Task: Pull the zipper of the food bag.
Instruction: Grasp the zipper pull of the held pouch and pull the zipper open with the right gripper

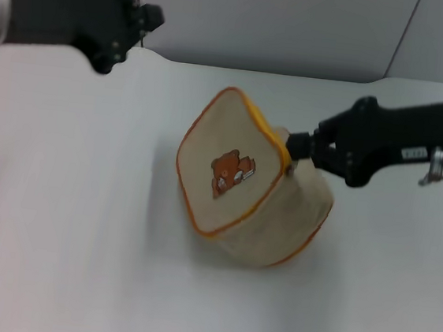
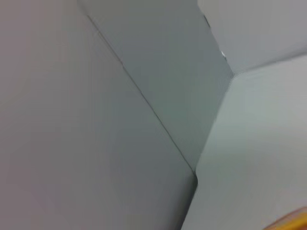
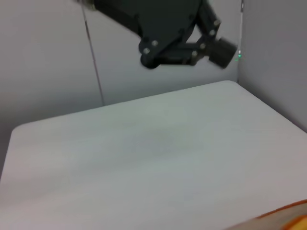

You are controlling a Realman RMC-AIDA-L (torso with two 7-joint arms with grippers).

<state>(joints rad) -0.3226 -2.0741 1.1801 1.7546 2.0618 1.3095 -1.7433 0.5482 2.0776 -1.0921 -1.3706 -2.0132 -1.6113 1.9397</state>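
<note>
The food bag [image 1: 250,193] is a boxy cream-beige fabric case with rounded corners, tilted up on one edge near the middle of the pale desk [image 1: 55,236]. Its raised face carries a small brown cartoon bear [image 1: 230,172]; no writing is readable. The orange-yellow zipper [image 1: 274,144] rims that face. The right hand [image 1: 296,153] meets the zipper at the bag's upper right corner, pinched on it. The left hand [image 1: 145,22] hovers over the desk's far left corner; it is shut
</note>
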